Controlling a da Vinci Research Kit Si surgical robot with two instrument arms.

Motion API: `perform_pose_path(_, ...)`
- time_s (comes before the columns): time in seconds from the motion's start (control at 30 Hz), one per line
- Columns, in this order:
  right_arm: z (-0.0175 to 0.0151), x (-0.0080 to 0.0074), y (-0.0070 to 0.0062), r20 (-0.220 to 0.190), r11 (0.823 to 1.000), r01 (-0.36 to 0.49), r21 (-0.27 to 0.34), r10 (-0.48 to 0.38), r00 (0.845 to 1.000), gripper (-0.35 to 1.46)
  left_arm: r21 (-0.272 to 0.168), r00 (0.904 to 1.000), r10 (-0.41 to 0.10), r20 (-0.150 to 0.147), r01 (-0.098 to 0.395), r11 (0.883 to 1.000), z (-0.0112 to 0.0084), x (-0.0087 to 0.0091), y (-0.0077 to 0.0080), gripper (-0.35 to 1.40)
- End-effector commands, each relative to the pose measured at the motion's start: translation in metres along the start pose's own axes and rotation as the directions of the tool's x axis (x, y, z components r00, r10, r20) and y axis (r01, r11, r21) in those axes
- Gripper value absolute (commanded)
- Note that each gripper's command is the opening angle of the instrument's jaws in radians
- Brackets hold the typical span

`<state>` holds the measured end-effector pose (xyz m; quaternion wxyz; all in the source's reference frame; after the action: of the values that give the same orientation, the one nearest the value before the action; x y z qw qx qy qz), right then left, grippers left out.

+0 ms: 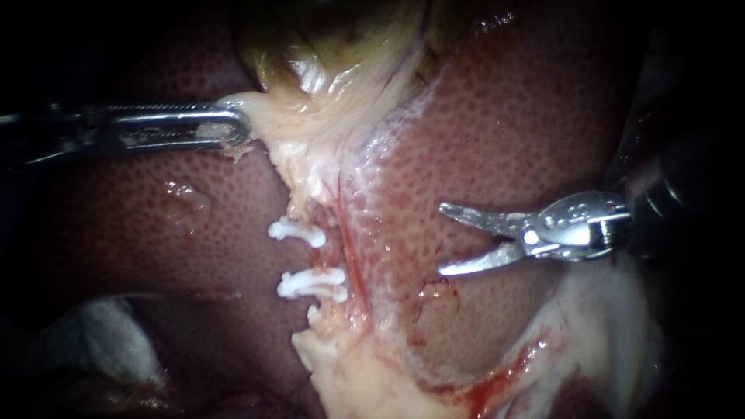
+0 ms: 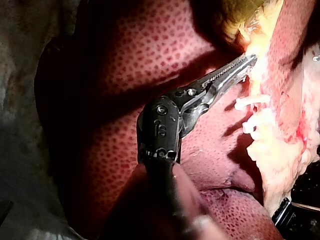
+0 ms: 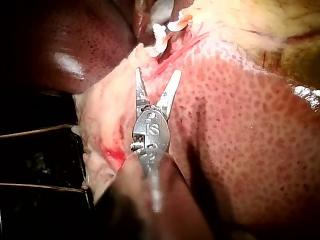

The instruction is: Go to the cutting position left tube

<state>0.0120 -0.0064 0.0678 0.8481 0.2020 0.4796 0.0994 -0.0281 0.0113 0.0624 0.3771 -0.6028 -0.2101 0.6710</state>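
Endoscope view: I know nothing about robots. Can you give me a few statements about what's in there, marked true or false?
1. The right instrument has its jaws open. True.
2. Those jaws are around the tube. False: they hang over the liver, apart from the tube.
3. White clips sit on the tube. True.
4. The left instrument has its jaws wide open. False: they are shut on pale tissue, above the clips.
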Motion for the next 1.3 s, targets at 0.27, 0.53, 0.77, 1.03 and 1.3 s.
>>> perform_pose_path(0.27,0.0061,-0.0019,-0.0003,0.002,0.992,-0.115,0.055,0.116,0.993,1.43,0.008,1.0,0.004,-0.002,-0.004,1.0,0.0005,-0.0005,0.0006,-0.35)
perform_pose_path(0.53,0.011,-0.0031,0.0003,0.004,0.976,-0.195,0.092,0.195,0.981,1.42,-0.001,1.0,0.007,0.0,-0.007,1.0,0.001,-0.0008,0.0012,-0.35)
perform_pose_path(0.77,0.0133,-0.0039,0.001,0.015,0.969,-0.227,0.1,0.227,0.974,1.42,-0.003,1.0,0.008,0.001,-0.008,1.0,0.0012,-0.0009,0.0018,-0.35)
perform_pose_path(1.03,0.0148,-0.0041,0.0013,0.021,0.956,-0.261,0.135,0.261,0.965,1.4,-0.007,0.9999,0.01,0.002,-0.01,1.0,0.0015,-0.001,0.0021,-0.35)
perform_pose_path(1.3,0.0161,-0.0042,0.0008,0.031,0.942,-0.271,0.199,0.271,0.962,1.38,-0.008,0.9999,0.011,0.002,-0.011,1.0,0.0018,-0.0012,0.0023,-0.35)
